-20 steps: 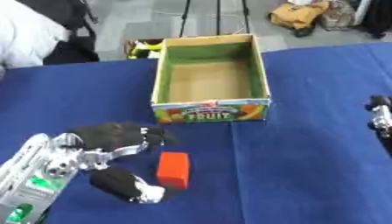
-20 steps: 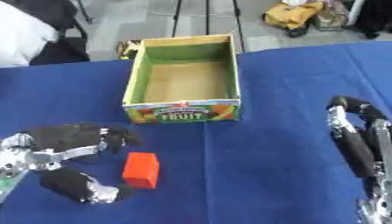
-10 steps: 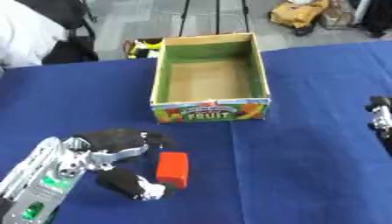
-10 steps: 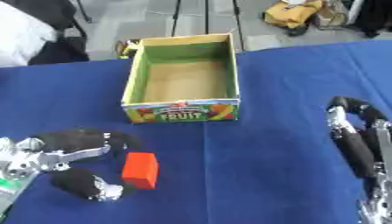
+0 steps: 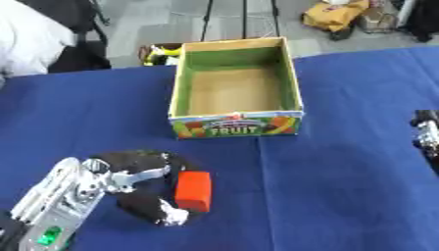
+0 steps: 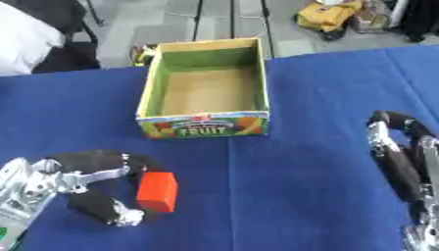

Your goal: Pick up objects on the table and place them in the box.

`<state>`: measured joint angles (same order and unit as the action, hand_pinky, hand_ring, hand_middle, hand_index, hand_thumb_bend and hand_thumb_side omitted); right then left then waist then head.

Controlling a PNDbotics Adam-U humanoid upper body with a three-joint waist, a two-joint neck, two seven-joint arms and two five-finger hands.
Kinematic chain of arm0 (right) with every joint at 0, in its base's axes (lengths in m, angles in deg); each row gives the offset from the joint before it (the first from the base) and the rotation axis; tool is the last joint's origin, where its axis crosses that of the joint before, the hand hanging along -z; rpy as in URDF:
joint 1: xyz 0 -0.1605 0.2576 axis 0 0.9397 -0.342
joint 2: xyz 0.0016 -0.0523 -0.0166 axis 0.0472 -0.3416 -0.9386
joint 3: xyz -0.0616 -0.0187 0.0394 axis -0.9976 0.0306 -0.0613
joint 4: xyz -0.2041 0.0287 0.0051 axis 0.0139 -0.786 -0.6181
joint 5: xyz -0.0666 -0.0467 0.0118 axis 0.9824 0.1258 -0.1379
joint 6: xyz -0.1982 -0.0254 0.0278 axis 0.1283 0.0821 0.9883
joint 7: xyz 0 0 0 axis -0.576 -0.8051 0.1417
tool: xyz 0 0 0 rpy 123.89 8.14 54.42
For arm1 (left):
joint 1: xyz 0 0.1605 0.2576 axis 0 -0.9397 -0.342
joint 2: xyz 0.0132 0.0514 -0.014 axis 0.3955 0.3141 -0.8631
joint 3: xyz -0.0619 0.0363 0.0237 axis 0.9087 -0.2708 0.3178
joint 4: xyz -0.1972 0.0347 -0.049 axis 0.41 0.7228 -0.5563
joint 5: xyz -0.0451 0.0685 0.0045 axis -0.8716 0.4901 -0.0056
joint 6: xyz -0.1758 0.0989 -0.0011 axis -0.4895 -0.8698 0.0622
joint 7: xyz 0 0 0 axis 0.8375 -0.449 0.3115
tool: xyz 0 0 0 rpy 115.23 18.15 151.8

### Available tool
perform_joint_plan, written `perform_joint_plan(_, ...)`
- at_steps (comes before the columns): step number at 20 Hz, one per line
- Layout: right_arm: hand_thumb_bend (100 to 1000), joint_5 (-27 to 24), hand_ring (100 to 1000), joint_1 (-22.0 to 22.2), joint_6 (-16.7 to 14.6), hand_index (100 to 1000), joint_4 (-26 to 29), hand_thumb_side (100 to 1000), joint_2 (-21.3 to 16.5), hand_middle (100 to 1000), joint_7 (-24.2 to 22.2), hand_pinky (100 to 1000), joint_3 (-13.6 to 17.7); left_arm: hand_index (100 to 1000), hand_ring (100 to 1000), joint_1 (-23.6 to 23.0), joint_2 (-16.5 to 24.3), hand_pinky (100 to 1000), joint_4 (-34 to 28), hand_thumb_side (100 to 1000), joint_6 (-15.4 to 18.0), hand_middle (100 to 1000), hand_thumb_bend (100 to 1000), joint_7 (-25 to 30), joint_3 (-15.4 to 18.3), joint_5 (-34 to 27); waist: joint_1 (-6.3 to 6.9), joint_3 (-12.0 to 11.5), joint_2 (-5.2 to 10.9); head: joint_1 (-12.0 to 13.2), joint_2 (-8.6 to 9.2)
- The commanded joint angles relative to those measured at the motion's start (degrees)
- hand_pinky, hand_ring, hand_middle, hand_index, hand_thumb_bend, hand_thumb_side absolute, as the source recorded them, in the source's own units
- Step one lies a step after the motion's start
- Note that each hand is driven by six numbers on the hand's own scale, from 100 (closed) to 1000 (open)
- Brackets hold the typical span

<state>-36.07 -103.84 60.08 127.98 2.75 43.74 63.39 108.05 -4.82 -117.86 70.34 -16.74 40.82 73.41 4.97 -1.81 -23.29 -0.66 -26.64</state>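
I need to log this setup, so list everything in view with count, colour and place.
block: one, red-orange, near left part of the table, between the left hand's thumb and fingers.
box: one, cardboard with green inner walls and a fruit print on its front, open, nothing visible inside, at the table's far middle.
table: one, covered in blue cloth, fills most of the view.
bag: one, yellow, on the floor beyond the table.
left robot hand: one, black and silver, lower left, curled round the block.
right robot hand: one, black and silver, right edge, fingers relaxed, holding nothing.
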Motion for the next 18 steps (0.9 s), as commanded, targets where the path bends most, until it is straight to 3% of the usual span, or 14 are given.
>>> perform_joint_plan(1, 100, 0.4, 968, -0.3, -0.1, 769, 1.2, 675, -0.5, 664, -0.4, 740, -0.1, 1000, 695, 1.1, 0.2, 460, -0.2, 794, 0.1, 813, 495, -0.9, 0.1, -0.4, -0.13, 0.1, 1.02, 0.1, 0.53)
perform_joint_plan(8, 100, 0.4, 968, -0.3, 0.1, 770, 1.2, 674, -0.5, 664, -0.5, 740, -0.1, 904, 646, 1.3, -0.1, 393, 0.1, 709, 0.0, 717, 421, -3.4, -0.3, -0.1, -0.02, 0.1, 0.90, 0.2, 0.61)
perform_joint_plan(14, 100, 0.4, 969, -0.2, 0.2, 770, 1.2, 674, -0.5, 664, -0.4, 740, 0.0, 814, 539, 1.5, -0.2, 262, 0.1, 462, -1.6, 537, 237, -6.8, -0.5, 0.9, 0.04, 0.2, 0.95, 0.2, 0.69)
perform_joint_plan(18, 100, 0.3, 969, -0.2, 0.3, 770, 1.2, 674, -0.4, 664, -0.3, 740, 0.0, 781, 496, 1.5, -0.1, 199, 0.2, 350, -2.2, 497, 182, -8.2, -0.7, 1.8, 0.12, 0.3, 0.96, 0.2, 0.66)
